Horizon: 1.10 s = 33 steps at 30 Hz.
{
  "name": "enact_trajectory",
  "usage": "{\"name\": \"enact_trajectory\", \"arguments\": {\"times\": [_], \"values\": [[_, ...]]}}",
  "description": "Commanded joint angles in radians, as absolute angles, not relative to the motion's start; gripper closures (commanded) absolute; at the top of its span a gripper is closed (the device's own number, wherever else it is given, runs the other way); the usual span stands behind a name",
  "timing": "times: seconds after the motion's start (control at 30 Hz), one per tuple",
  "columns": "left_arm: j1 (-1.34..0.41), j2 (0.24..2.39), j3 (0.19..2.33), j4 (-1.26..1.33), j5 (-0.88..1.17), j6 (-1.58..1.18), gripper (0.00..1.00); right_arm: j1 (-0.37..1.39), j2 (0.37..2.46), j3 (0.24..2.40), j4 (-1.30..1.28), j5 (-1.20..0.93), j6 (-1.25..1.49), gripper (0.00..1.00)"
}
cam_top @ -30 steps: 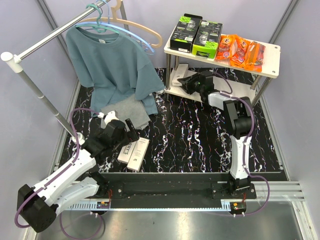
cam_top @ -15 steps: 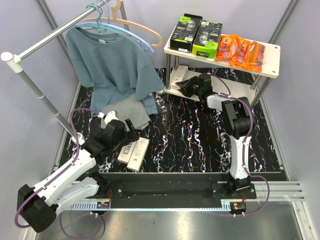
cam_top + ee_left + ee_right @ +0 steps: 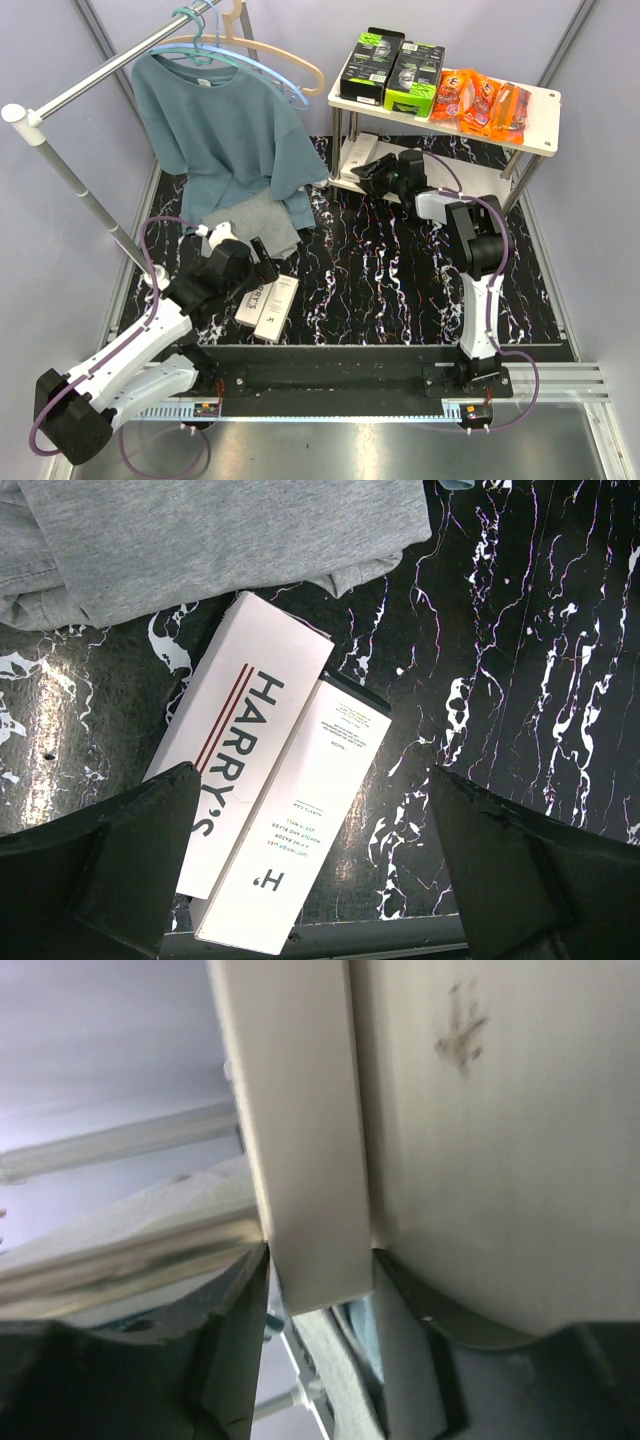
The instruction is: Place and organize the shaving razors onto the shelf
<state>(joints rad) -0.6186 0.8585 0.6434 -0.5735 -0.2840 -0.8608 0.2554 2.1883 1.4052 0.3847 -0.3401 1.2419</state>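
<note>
Two slim white HARRY'S boxes (image 3: 268, 303) lie side by side on the black marbled mat, seen close in the left wrist view (image 3: 245, 760). My left gripper (image 3: 262, 264) hovers open just above them, its fingers (image 3: 110, 860) on either side and touching nothing. The two-tier shelf (image 3: 543, 125) stands at the back right. Its top board holds two black-and-green boxes (image 3: 390, 65) and orange blister packs (image 3: 482, 100). My right gripper (image 3: 378, 172) reaches into the lower tier and is opening to let go of a slim white box (image 3: 305, 1160), which also shows from above (image 3: 358, 152).
A folded grey cloth (image 3: 255, 222) lies just behind the two boxes, also in the left wrist view (image 3: 200, 540). A metal clothes rail (image 3: 100, 75) with a blue shirt (image 3: 225, 130) stands at the back left. A silver shelf leg (image 3: 120, 1250) is beside the right jaws.
My right gripper has shifted a little toward the near side at the lower tier, now releasing the white box. The left arm has not moved.
</note>
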Motion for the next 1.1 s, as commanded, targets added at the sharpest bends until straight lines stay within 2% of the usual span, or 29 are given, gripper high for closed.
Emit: {"name": "enact_trajectory", "arguments": {"times": [0.0, 0.13, 0.17, 0.3, 0.37, 0.67, 1.07], "values": [[-0.617, 0.853, 0.637, -0.526, -0.27, -0.85, 0.01, 0.253, 2.12, 1.371, 0.27, -0.347, 1.204, 0.43], [-0.618, 0.856, 0.637, -0.522, -0.265, -0.848, 0.01, 0.247, 2.115, 1.382, 0.249, -0.371, 1.198, 0.26], [-0.618, 0.854, 0.637, -0.52, -0.264, -0.848, 0.01, 0.248, 2.112, 1.381, 0.227, -0.367, 1.195, 0.18], [-0.617, 0.853, 0.634, -0.522, -0.265, -0.85, 0.01, 0.247, 2.071, 1.356, 0.164, -0.322, 1.167, 0.05], [-0.617, 0.854, 0.635, -0.52, -0.265, -0.848, 0.01, 0.245, 2.045, 1.335, 0.143, -0.301, 1.157, 0.02], [-0.617, 0.874, 0.643, -0.526, -0.249, -0.821, 0.01, 0.247, 1.915, 1.226, 0.152, -0.296, 1.077, 0.0], [-0.617, 1.023, 0.67, -0.515, -0.118, -0.769, 0.01, 0.247, 1.73, 1.166, 0.071, -0.302, 0.997, 0.0]]}}
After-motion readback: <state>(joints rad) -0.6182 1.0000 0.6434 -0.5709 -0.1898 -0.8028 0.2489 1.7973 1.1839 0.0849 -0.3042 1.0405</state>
